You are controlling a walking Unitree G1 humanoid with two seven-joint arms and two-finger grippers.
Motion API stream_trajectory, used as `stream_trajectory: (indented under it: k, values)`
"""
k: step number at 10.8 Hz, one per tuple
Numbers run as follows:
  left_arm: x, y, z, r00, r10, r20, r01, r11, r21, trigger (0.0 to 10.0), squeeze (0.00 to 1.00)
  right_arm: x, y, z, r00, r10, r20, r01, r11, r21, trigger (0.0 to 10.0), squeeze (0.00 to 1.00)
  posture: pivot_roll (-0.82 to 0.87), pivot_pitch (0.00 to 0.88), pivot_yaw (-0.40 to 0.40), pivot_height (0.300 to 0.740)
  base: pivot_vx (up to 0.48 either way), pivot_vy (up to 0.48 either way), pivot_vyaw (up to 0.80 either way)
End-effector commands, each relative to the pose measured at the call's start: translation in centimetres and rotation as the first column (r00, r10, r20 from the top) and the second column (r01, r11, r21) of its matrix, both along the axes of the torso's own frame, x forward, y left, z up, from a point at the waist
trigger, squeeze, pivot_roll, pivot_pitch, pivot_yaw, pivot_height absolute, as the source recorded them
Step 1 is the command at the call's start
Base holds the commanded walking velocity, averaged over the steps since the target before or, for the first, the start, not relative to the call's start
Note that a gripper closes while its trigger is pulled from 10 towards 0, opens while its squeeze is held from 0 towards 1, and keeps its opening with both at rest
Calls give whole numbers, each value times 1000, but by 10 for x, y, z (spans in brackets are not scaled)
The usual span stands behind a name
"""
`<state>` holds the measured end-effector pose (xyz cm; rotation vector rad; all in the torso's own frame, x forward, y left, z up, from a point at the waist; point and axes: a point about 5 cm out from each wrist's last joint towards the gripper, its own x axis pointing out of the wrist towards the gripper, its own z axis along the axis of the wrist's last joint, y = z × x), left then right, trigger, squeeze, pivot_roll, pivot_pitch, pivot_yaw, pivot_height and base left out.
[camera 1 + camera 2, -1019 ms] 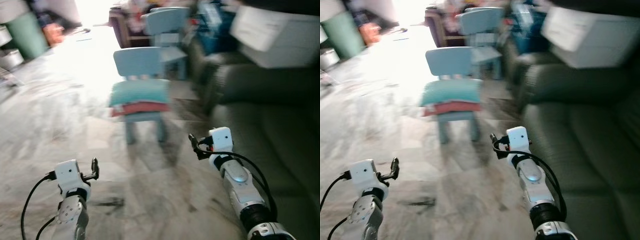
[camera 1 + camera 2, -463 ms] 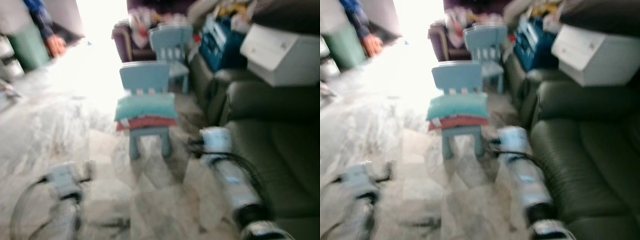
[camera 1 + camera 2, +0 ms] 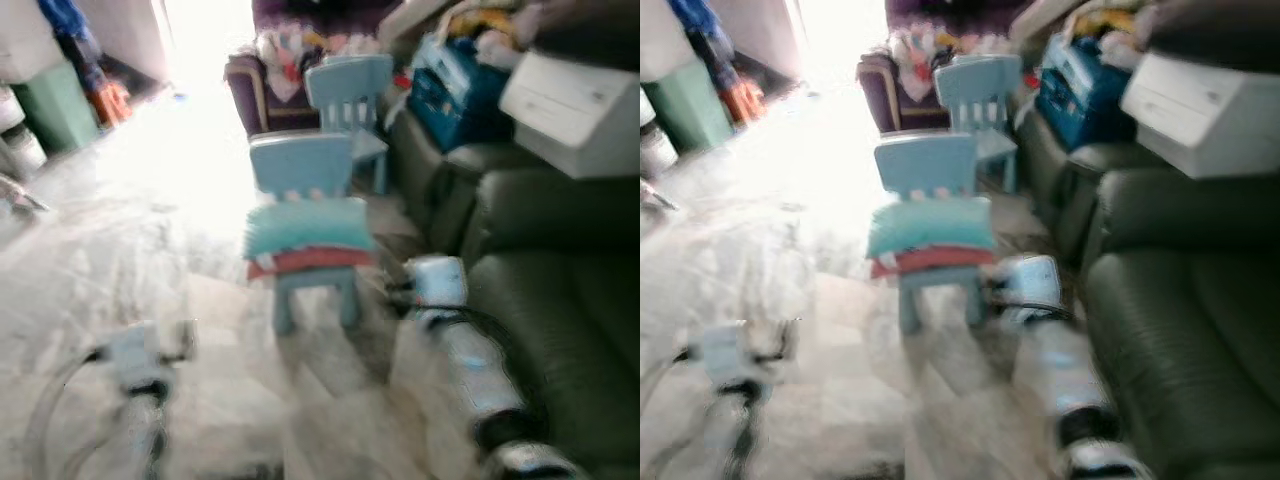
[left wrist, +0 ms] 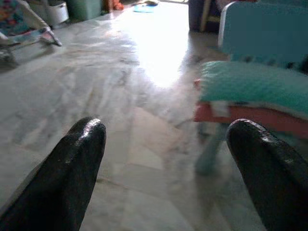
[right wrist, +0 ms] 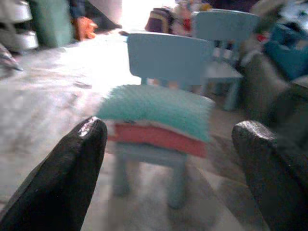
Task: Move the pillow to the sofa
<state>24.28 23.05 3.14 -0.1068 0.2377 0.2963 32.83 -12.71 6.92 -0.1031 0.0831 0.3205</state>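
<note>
On the blue chair (image 3: 305, 180) ahead — teal pillow (image 3: 306, 227) atop a red one (image 3: 310, 260); sofa (image 3: 560, 300) at right. Left claw (image 4: 163, 159) and right claw (image 5: 168, 163) both spread wide — empty.

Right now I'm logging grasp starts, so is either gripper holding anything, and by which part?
Nothing is held. The left gripper and right gripper are both open and empty, short of the pillow lying on the blue chair.
</note>
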Motion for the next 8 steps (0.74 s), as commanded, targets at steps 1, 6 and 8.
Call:
stream_trajectory:
  k: [1, 6, 8]
  values:
    - [4, -8, 1, 1000, -29, 2, 29, 1000, 1, 10000, 0, 4, -13, 5, 999, -31, 20, 32, 999, -16, 10000, 0, -144, 0, 42, 740, 461, 0, 0]
    - [5, -9, 1, 999, -35, -4, 35, 999, 11, 10000, 0, 4, -10, 5, 999, -25, 21, 25, 1000, -13, 10000, 0, -139, 0, 40, 740, 480, 0, 0]
    - [5, -10, 1, 999, -32, -2, 32, 999, 7, 10000, 0, 4, -10, 4, 1000, -22, 19, 22, 1000, -16, 10000, 0, -139, 0, 38, 740, 480, 0, 0]
